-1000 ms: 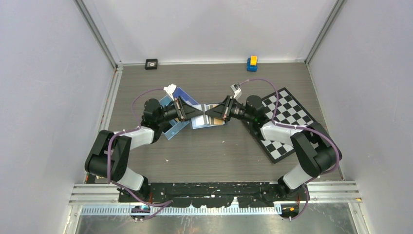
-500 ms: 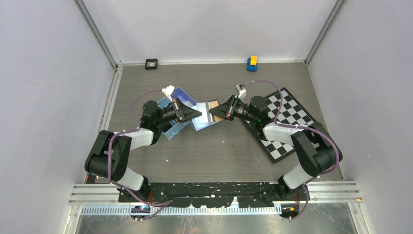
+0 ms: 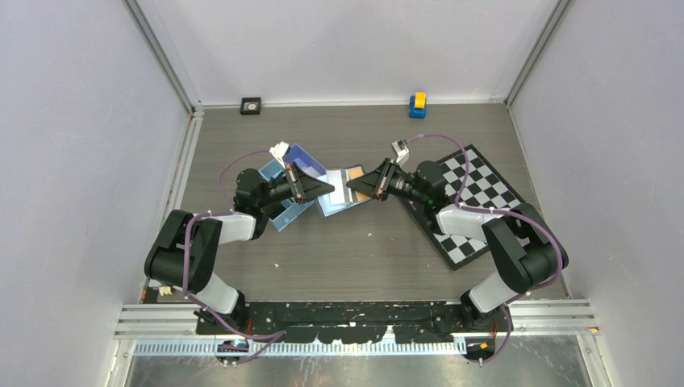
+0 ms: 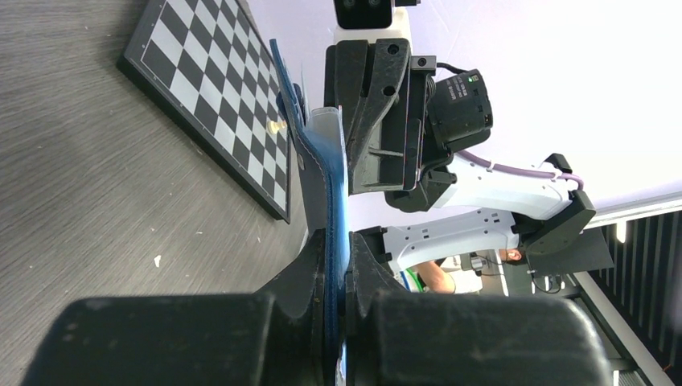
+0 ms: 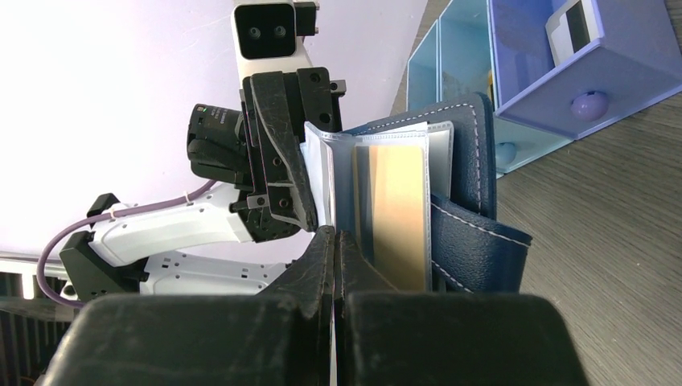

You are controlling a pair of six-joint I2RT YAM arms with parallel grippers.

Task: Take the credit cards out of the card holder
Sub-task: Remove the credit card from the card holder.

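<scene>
Card holder (image 3: 335, 201) edges hidden by fingers (image 3: 313, 185); tray (image 5: 555, 84) cut off top right.

Card holder (image 5: 473, 173) held open like a book, one credit card (image 5: 398, 217) shown inside.

The dark navy wallet, edged with pale stitching, is spread between the two grippers, and its lighter blue inside is turned upward in the top view. One navy cover is clamped edge-on in the left gripper (image 4: 338, 249), and a thin pale inner leaf is pinched in the right gripper (image 5: 334, 241). An orange-gold card is seen tucked flat in a clear sleeve against the other cover. Further cards cannot be made out.
</scene>
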